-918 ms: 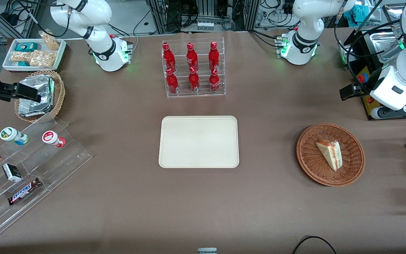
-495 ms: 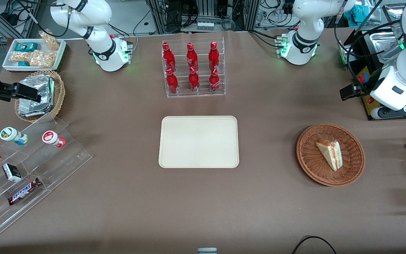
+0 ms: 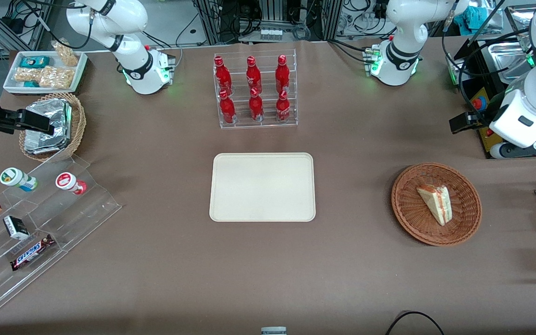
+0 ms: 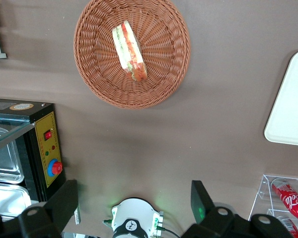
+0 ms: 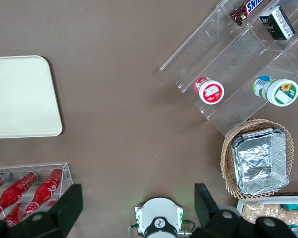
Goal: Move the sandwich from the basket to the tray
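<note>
The sandwich (image 3: pixel 435 204) (image 4: pixel 129 49), a white wedge with red and green filling, lies in the reddish-brown wicker basket (image 3: pixel 400 204) (image 4: pixel 89 69) toward the working arm's end of the table. The cream tray (image 3: pixel 262 186) (image 4: pixel 293 109) (image 5: pixel 20 96) sits bare at the table's middle. My left gripper (image 3: pixel 464 122) (image 4: pixel 134 201) hangs high above the table, farther from the front camera than the basket. It is open wide, with nothing between its fingers (image 4: pixel 65 197).
A clear rack of red bottles (image 3: pixel 255 90) stands farther from the camera than the tray. A black toaster oven with a red button (image 3: pixel 482 104) (image 4: pixel 47 148) is beside my gripper. Toward the parked arm's end are a tan basket of foil packets (image 3: pixel 51 125) and an acrylic snack stand (image 3: pixel 40 218).
My left gripper has not moved. The sandwich, basket and tray have not moved.
</note>
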You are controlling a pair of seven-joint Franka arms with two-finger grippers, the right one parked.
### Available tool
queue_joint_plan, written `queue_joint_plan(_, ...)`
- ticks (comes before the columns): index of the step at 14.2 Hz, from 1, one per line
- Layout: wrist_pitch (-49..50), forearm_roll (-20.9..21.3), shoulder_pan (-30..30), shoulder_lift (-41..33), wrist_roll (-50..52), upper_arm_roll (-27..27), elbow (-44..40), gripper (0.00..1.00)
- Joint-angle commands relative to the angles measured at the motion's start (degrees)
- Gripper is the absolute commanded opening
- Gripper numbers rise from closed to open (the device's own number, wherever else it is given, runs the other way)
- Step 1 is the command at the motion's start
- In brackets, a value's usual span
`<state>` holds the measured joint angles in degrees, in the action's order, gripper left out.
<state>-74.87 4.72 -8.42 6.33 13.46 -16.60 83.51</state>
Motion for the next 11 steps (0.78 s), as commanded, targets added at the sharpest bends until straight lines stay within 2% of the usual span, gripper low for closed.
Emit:
queue_joint_plan(1, 0.5, 0.7, -0.9, 1.0, -0.6, -0.4, -0.9, 1.0)
queue_joint_plan(11, 4.4, 0.1, -3.0, 2.5, 0.6, -0.4, -0.6, 1.0)
